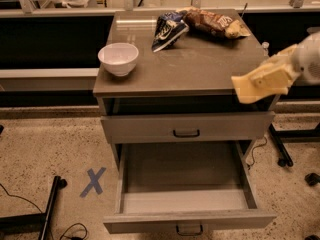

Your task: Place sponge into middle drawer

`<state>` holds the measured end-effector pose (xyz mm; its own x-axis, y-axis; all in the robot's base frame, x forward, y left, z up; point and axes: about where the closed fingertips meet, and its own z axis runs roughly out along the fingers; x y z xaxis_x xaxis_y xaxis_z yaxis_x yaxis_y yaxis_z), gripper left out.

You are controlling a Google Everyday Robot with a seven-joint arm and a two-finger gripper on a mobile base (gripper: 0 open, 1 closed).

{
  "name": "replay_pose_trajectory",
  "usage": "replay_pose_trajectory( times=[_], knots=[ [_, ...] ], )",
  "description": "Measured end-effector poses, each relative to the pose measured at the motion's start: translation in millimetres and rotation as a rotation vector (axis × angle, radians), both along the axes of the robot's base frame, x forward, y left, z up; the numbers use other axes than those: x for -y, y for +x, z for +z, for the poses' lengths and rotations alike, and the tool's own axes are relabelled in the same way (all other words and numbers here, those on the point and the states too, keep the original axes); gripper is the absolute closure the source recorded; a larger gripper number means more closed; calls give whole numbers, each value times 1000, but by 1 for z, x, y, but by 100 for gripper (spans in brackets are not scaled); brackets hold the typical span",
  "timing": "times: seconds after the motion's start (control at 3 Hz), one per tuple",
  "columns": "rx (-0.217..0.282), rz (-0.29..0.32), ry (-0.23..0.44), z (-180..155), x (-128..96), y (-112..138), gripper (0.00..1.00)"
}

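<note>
My gripper [267,78] comes in from the right edge and is shut on the pale yellow sponge [245,90]. It holds the sponge in the air at the cabinet's front right corner, level with the countertop edge and above the right side of the middle drawer [150,221]. That drawer is pulled fully out and its grey inside is bare. The upper drawer [186,126] with the same black handle is shut.
A white bowl [118,58] stands on the countertop's left side. A blue snack bag [169,29] and a brown one [215,23] lie at the back. A blue tape X [93,181] marks the floor on the left, near a black stand leg [47,211]. Black wheeled legs [285,149] stand at the right.
</note>
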<state>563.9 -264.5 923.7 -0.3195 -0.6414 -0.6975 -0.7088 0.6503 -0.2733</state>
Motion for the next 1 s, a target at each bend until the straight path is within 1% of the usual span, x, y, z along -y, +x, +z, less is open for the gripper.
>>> replay_pose_trajectory(
  times=[0.33,0.67,1.0],
  knots=[
    [-12,16,190,-90,-18,-18,100],
    [-58,76,346,-170,-37,-47,100],
    [-63,88,358,-181,-39,-47,100]
  ],
)
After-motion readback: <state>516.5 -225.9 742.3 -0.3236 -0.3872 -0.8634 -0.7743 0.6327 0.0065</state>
